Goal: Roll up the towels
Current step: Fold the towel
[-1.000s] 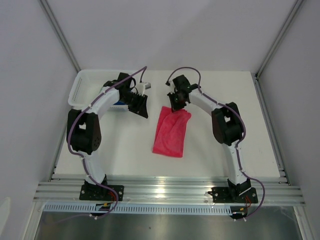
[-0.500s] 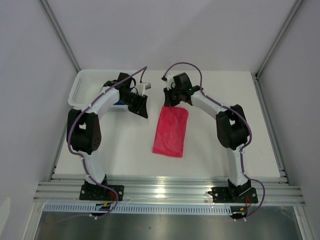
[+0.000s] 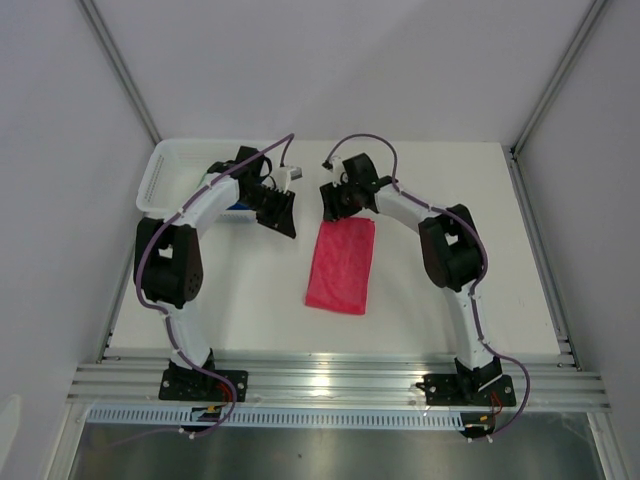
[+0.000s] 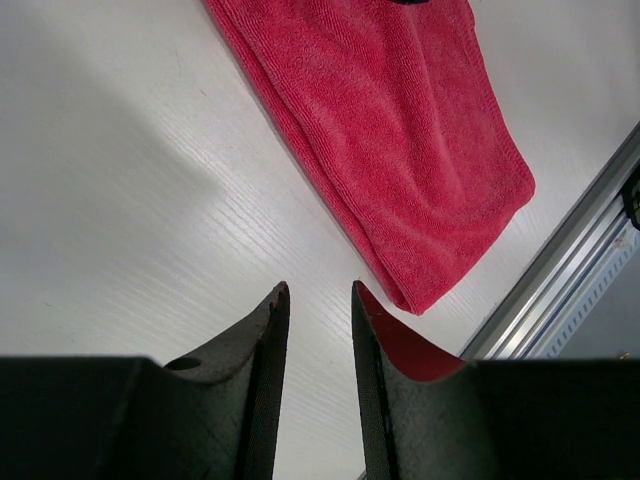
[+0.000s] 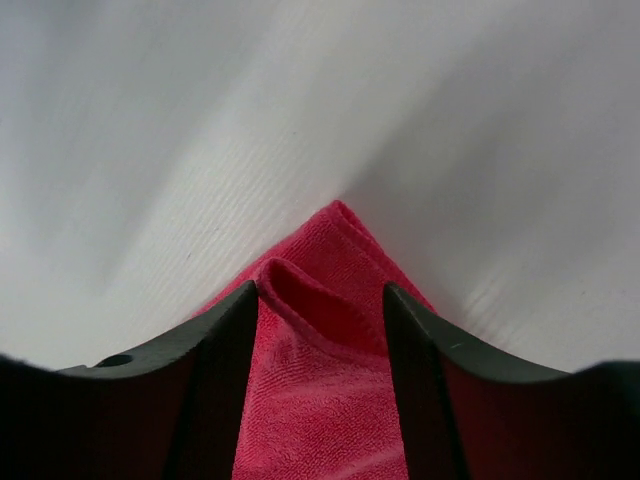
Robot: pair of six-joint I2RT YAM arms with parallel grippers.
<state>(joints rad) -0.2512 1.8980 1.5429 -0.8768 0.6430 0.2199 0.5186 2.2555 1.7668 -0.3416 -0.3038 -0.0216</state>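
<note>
A pink-red towel (image 3: 342,265) lies folded flat as a long strip in the middle of the table. My right gripper (image 3: 333,203) stands open over its far corner. In the right wrist view the jaws (image 5: 320,290) straddle that corner of the pink-red towel (image 5: 320,400), where a small raised fold sits between them, ungripped. My left gripper (image 3: 280,215) hangs to the towel's left beside the basket. Its jaws (image 4: 320,290) are slightly apart with nothing between them, and the pink-red towel (image 4: 400,130) lies beyond them. A bit of a blue towel (image 3: 238,208) shows in the basket under the left arm.
A white mesh basket (image 3: 165,175) stands at the table's back left corner, partly under the left arm. An aluminium rail (image 3: 340,380) runs along the near edge. White walls close in the back and both sides.
My right gripper opened and let go of the towel's far corner, shifting a little left. The towel's far end has dropped flat and straightened. The left arm has not moved.
</note>
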